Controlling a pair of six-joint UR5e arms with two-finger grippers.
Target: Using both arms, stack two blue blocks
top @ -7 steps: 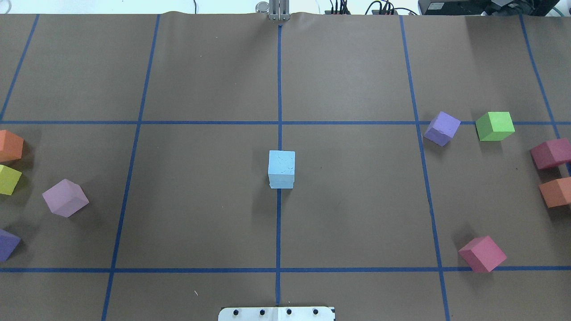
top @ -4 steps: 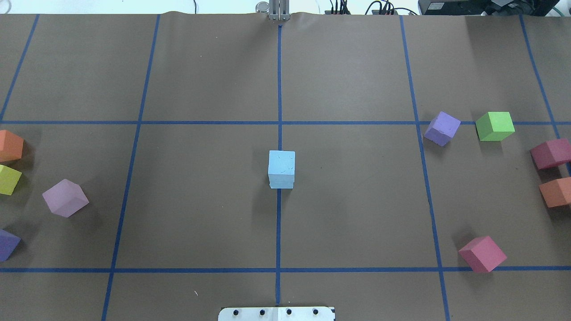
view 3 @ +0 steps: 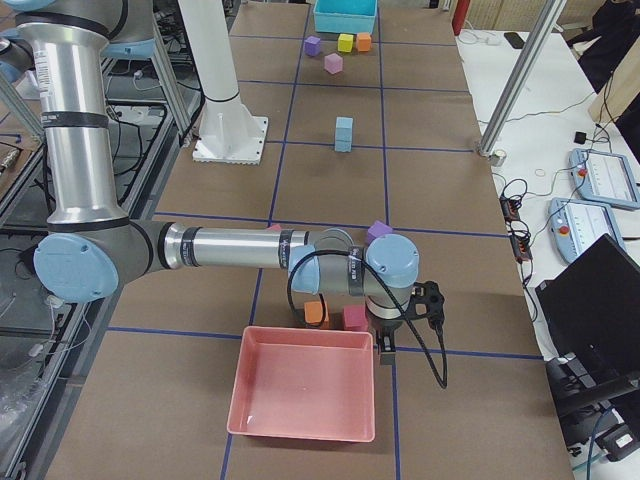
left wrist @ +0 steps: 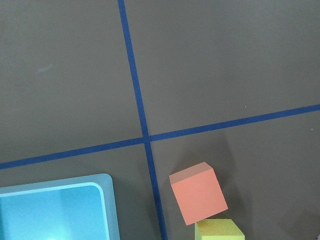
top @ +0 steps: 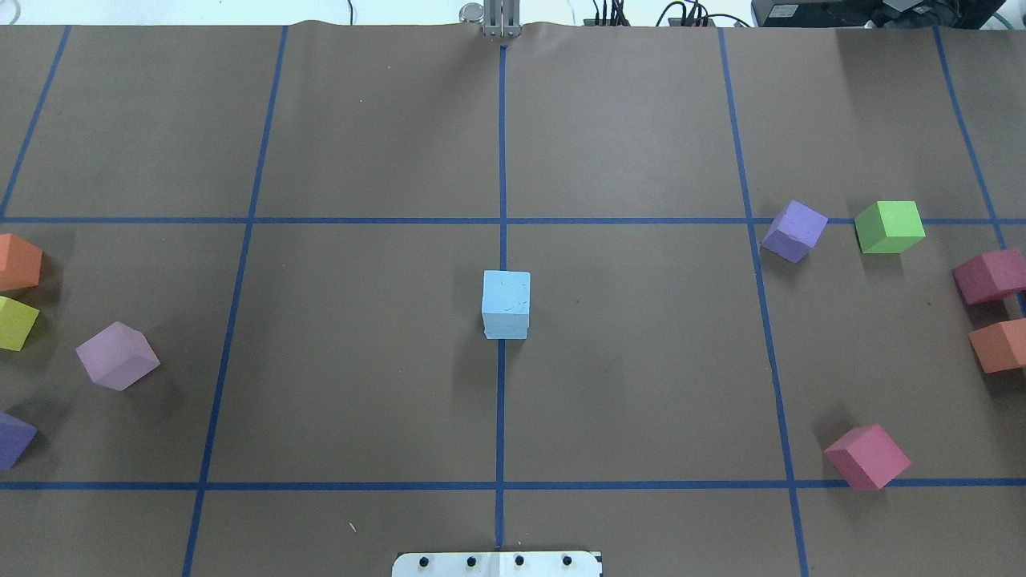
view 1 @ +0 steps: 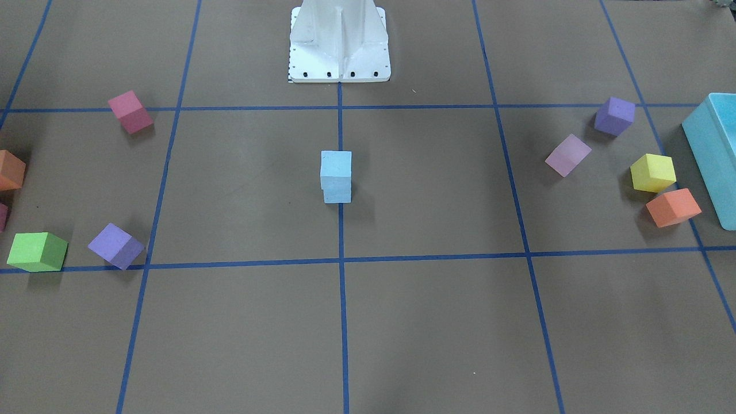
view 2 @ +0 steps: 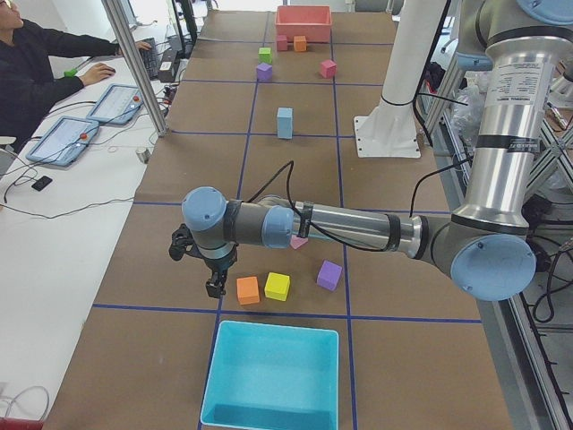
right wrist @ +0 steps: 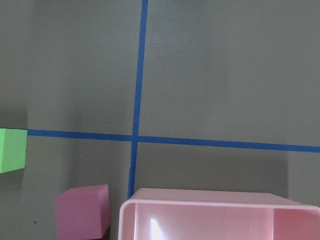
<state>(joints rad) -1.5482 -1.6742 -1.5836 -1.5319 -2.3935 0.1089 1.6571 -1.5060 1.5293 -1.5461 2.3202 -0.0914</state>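
Two sky-blue blocks stand stacked on the centre line of the table, the upper blue block [view 1: 336,164] resting squarely on the lower blue block [view 1: 337,195]; the stack [top: 506,304] is free of both arms. The left gripper [view 2: 215,287] shows only in the exterior left view, low beside an orange cube [view 2: 248,289] near the turquoise box [view 2: 273,376]; I cannot tell if it is open or shut. The right gripper [view 3: 388,345] shows only in the exterior right view, by the pink tray [view 3: 305,395]; its state cannot be told either.
Coloured cubes lie at both table ends: purple [top: 793,231], green [top: 888,227], pink [top: 867,457] on one side, lilac [top: 118,356], yellow [top: 14,323], orange [top: 18,262] on the other. The white pedestal [view 1: 339,40] stands at the robot side. A person sits at the side table [view 2: 54,67].
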